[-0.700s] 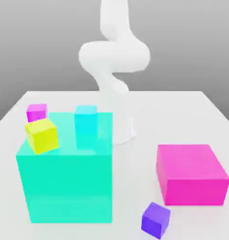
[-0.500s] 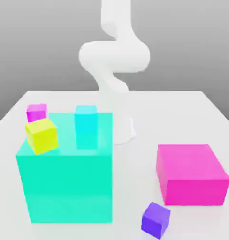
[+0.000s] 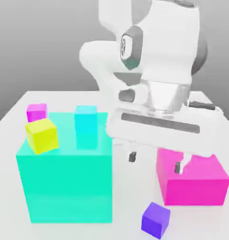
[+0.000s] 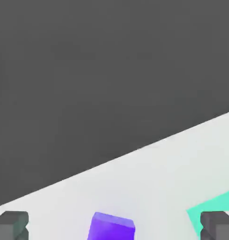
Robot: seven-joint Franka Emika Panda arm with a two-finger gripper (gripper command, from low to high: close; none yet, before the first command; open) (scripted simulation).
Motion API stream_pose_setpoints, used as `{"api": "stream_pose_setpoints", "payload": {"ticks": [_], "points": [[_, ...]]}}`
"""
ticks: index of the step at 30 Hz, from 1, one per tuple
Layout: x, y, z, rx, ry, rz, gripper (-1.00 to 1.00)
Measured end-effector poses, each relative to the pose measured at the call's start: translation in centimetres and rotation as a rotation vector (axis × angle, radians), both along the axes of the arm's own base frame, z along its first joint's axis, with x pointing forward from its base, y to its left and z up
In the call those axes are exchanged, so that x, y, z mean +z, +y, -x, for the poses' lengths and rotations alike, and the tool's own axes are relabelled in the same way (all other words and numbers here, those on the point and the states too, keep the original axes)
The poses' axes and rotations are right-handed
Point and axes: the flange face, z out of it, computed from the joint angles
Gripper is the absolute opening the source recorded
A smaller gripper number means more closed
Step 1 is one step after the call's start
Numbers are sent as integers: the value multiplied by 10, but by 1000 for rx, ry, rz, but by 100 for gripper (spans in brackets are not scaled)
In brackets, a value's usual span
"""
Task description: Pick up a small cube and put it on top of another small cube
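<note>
Hovering above the white table (image 3: 208, 108), the two-finger gripper (image 3: 154, 161) hangs with its jaws spread wide and nothing between them, so the task looks barely begun: nothing is grasped or stacked yet. The small plain violet-purple cube (image 3: 155, 219) rests on the table near the front edge, below the gripper and apart from it; the hand view shows it (image 4: 111, 227) between the fingertips (image 4: 11, 224). Descent, grasp, carry and placement all remain. Just beside it stand the big teal block (image 3: 64, 183), carrying a small yellow cube (image 3: 41, 135) and a small cyan cube (image 3: 85, 117), and the big pink block (image 3: 205, 185), both crowding the approach. A small magenta cube (image 3: 36, 111) sits behind.
</note>
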Motion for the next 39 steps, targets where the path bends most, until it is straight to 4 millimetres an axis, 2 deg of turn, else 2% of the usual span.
{"api": "stream_pose_setpoints", "payload": {"ticks": [5,7,11,12,18,20,24,28,33,39], "points": [[-83,20,26,-94,132,-48,0],[-98,10,21,-148,120,-70,0],[-145,6,20,-166,117,-76,0],[-153,6,20,-166,117,-76,-100],[-156,6,20,-165,114,-77,-100],[-143,6,19,-167,114,-78,-100],[-97,7,20,-156,114,-75,-100],[-57,15,19,16,89,-17,-100],[4,-3,21,170,76,75,-100],[80,-22,39,342,73,152,-100]]}}
